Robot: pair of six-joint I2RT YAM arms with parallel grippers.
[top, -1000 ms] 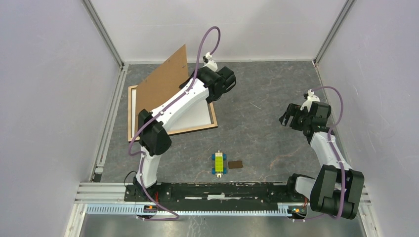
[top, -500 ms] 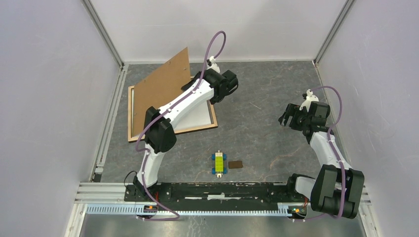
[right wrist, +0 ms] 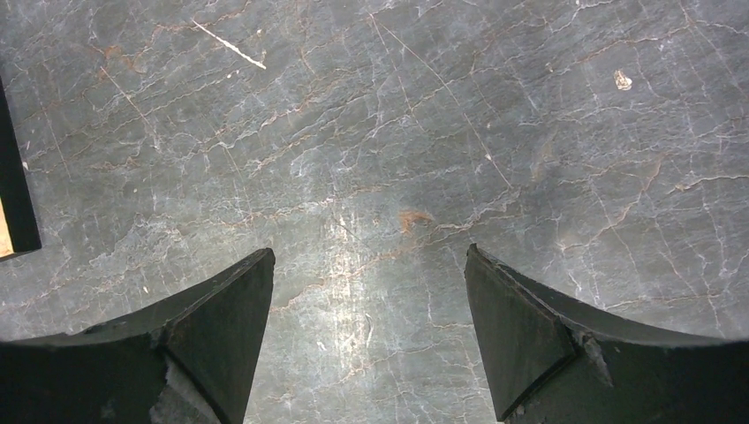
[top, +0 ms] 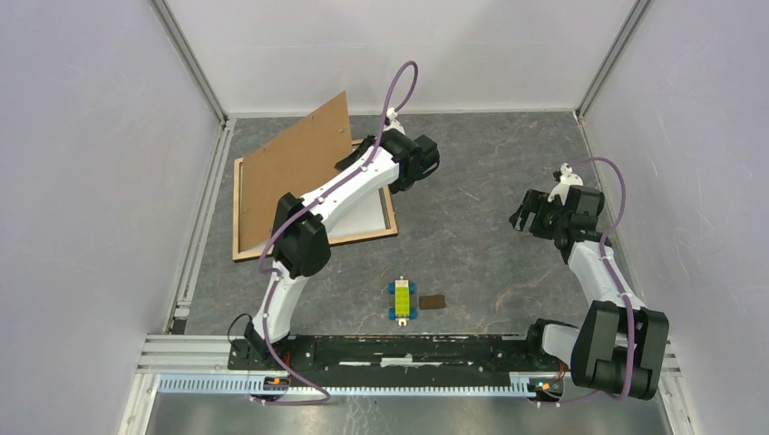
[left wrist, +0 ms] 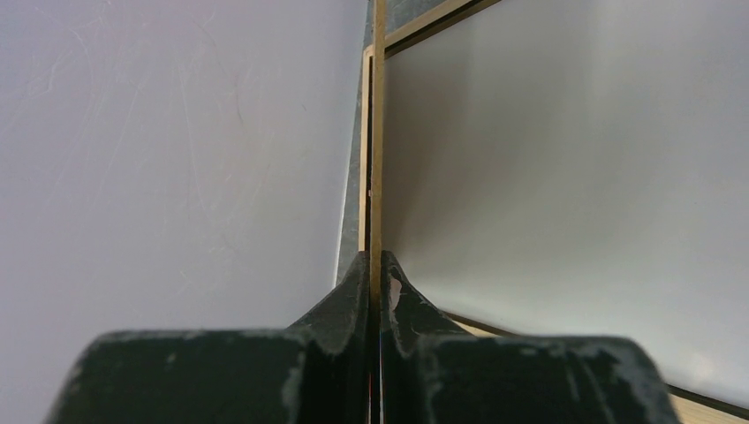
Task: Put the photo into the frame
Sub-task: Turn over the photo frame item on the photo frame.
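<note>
**Frame** (top: 363, 235): light wood, lying flat on the table (top: 472, 181), far left. A white sheet (top: 363, 213) lies inside it; cannot tell if this is the photo.
**Backing board** (top: 295, 168): plain brown, tilted over the frame's left part, its far right corner highest.
**Left gripper** (left wrist: 378, 265): jaws pinched tight on the board's edge.
**Right gripper** (right wrist: 369, 252): jaws spread wide, holding nothing, over bare table at right, well apart from the frame.
**Toy block** (top: 403, 300): yellow-green and blue, near centre.
**Brown chip** (top: 433, 302): just right of the block.
</note>
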